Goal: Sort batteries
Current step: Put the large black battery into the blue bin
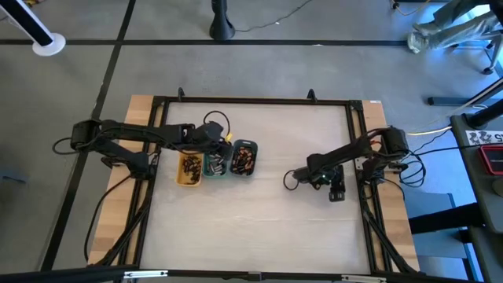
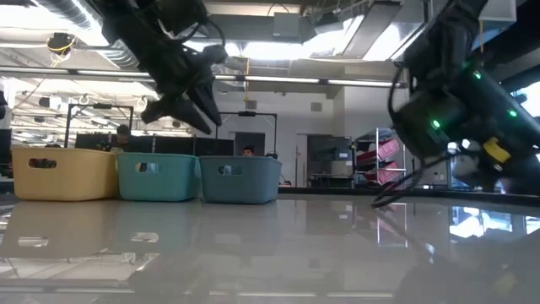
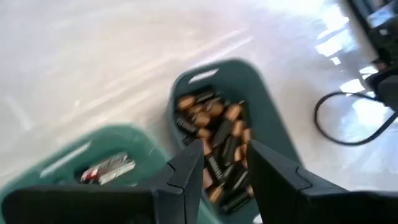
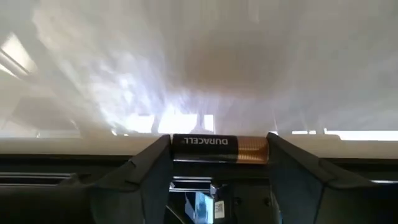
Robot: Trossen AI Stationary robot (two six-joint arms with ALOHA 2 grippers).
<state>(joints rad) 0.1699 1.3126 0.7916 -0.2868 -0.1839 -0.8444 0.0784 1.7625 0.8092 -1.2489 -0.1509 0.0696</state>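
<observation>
A single black-and-copper battery (image 4: 219, 149) sat crosswise between the fingers of the right gripper (image 1: 292, 178), which was clamped on its two ends, low over the bare table (image 1: 299, 228) on the right half. The remaining batteries (image 1: 243, 159) lay sorted in three small trays standing side by side on the left half: a yellow tray (image 1: 189, 169), a green tray (image 1: 214, 164) and a grey-blue tray (image 1: 244, 159). The grey-blue one held a heap of black-and-copper cells, the green one silvery cells. The left gripper (image 3: 225, 174) hung above the green and grey-blue trays, its fingers narrowly parted with nothing between them
</observation>
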